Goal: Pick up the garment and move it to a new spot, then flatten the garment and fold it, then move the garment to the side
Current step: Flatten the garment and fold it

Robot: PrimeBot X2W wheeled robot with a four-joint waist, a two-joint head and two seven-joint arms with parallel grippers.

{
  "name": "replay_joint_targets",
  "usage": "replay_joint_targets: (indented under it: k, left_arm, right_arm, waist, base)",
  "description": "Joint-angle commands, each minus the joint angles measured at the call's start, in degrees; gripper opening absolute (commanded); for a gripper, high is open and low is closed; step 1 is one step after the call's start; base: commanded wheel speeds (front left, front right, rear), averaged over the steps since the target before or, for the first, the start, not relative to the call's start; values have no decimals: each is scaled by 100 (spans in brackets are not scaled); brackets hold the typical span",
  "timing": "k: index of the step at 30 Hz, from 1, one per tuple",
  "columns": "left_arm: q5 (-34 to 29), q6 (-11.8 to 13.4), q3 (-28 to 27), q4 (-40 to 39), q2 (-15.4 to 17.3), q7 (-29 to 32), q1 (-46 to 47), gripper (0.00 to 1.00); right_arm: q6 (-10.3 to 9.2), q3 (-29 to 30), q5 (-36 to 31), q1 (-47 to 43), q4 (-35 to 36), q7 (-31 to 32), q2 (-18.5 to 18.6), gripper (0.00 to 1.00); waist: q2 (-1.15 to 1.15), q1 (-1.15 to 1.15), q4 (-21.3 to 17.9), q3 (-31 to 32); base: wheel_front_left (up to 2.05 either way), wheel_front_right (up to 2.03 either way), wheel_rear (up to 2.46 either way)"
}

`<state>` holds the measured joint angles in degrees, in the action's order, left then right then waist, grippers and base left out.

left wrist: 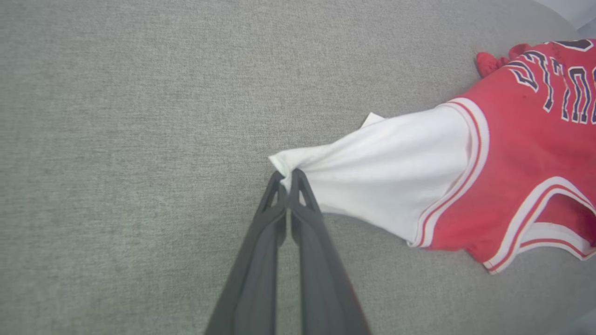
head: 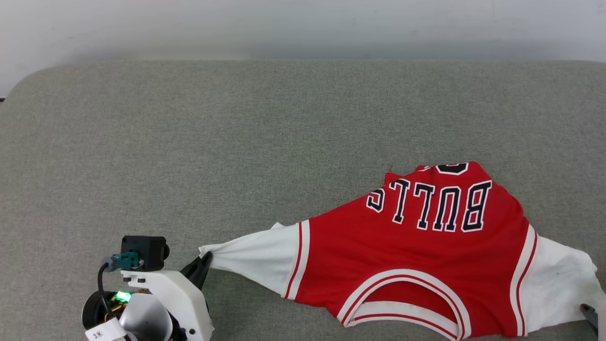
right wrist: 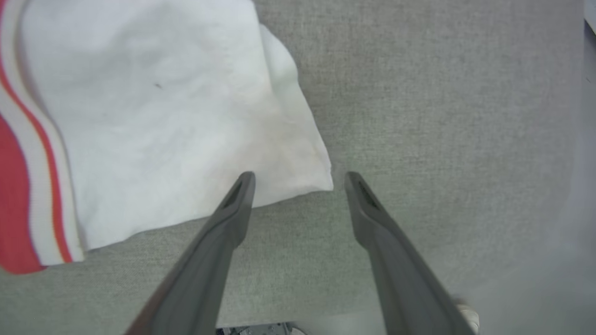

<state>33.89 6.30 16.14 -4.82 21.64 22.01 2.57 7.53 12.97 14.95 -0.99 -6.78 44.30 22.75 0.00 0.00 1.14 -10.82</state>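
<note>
Garment (head: pixel 416 265) lies on the grey padded surface (head: pixel 236 142), in the near right part as I see it from the head camera. The printed side is up. The black "BULLS" lettering (head: pixel 435 203) reads upside down to me, and the striped neckline (head: pixel 407 298) faces the near edge.

The left-hand sleeve (left wrist: pixel 386 172) is drawn out to the left into a taut point. The left gripper (left wrist: pixel 289 176) has its fingers pressed together on the tip of that sleeve, with white cloth bunched between them.

The right-hand sleeve (right wrist: pixel 163 116) lies flat and loose. The right gripper (right wrist: pixel 299 176) has its fingers spread wide and grips nothing. One fingertip is over the sleeve's hem, the other over bare surface, and the sleeve corner sits between them. I cannot tell whether they touch the cloth.
</note>
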Motion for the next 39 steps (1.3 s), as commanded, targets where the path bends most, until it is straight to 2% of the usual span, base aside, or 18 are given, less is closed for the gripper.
replay_joint_targets:
  k: [1, 9, 14, 15, 16, 17, 21, 27, 32, 39]
  left_arm:
    - [-23, 24, -11, -25, 34, 10, 2, 0]
    - [-61, 17, 55, -162, 73, 70, 136, 0]
    - [-71, 21, 55, -180, 94, 71, 188, 0]
    - [-71, 24, 57, -178, 99, 74, 192, 0]
    - [-70, 28, 59, -175, 103, 77, 194, 0]
    - [-69, 35, 61, -168, 105, 80, 197, 0]
    - [-53, 51, 35, -149, 126, 42, 157, 0]
    - [7, 60, -73, -135, 209, -80, -64, 0]
    - [54, -25, -145, -335, 283, -260, -223, 0]
    - [58, -105, -380, -740, 570, -383, -295, 0]
  right_arm:
    - [-7, 13, 38, 91, -26, 50, -6, 100]
    - [-7, -99, 239, 327, -488, 150, -32, 100]
    - [-3, -436, 341, 344, -975, 116, -171, 100]
    - [5, -515, 389, 331, -1069, 114, -211, 41]
    - [5, -581, 441, 326, -1143, 94, -239, 13]
    - [8, -628, 486, 325, -1201, 69, -240, 0]
    - [2, -702, 618, 342, -1282, -121, -120, 0]
    - [-6, -675, 782, 339, -939, -434, 221, 0]
    - [-6, -627, 965, 384, -365, -635, 503, 0]
    - [-7, -547, 1356, 620, 612, -759, 975, 0]
  waist:
    - [0, 0, 22, -31]
    - [0, 0, 93, -288]
    - [0, 0, 116, -388]
    - [0, 0, 115, -392]
    - [0, 0, 114, -392]
    - [0, 0, 110, -384]
    - [0, 0, 69, -261]
    - [0, 0, -37, 82]
    - [0, 0, -117, 400]
    - [0, 0, -199, 774]
  base:
    - [0, 0, 0]
    - [0, 0, 0]
    - [0, 0, 0]
    - [0, 0, 0]
    - [0, 0, 0]
    - [0, 0, 0]
    - [0, 0, 0]
    - [0, 0, 0]
    - [0, 0, 0]
    - [0, 0, 0]
